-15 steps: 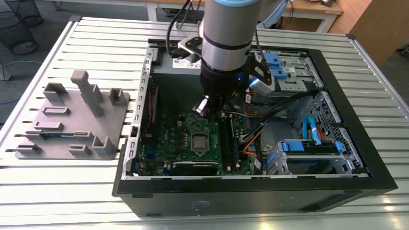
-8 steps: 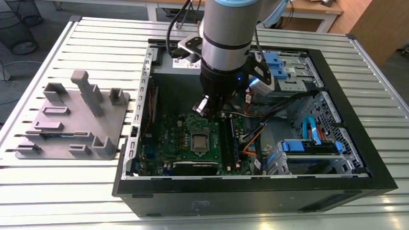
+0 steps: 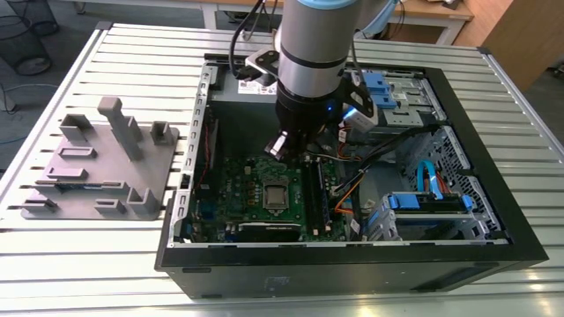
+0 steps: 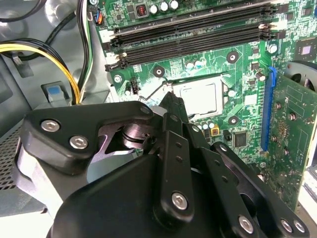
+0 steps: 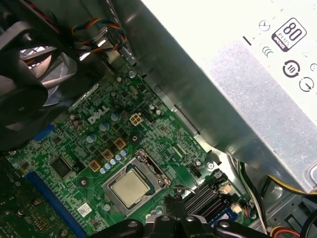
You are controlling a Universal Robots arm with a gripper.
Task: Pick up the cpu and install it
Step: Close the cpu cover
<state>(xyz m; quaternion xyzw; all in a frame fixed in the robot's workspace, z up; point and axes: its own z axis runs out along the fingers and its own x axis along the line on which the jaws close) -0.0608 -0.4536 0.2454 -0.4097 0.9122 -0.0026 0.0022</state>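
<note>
Exterior view: open computer case [image 3: 493, 132] lying on a slatted metal table [image 3: 97, 257], centre to right of frame. Arm [image 3: 313, 53] reaching down from the top centre into the case, gripper [image 3: 286, 148] hanging just above the green board [image 3: 242, 191], close to the upper edge of the socket. Chip [image 3: 276, 195] seated flat in the socket at the middle of the board, pale metal top showing, apart from the gripper. Grey plastic fixture [image 3: 97, 165] at the left of frame, well apart from the case. Finger state not determinable here. Second wrist view: black gripper [image 4: 172, 101] filling the lower half of frame, fingers [image 4: 176, 111] drawn together to a narrow tip with nothing seen between them, tip just beside the near corner of the socket. Chip [image 4: 198, 96] flat in its socket at centre, long black memory slots [image 4: 193, 37] across the upper frame. First wrist view: chip [image 5: 129, 187] seated in the socket at lower centre, gripper [image 5: 173, 206] at the bottom edge just beside it, silver power supply [image 5: 233, 84] at the upper right.
</note>
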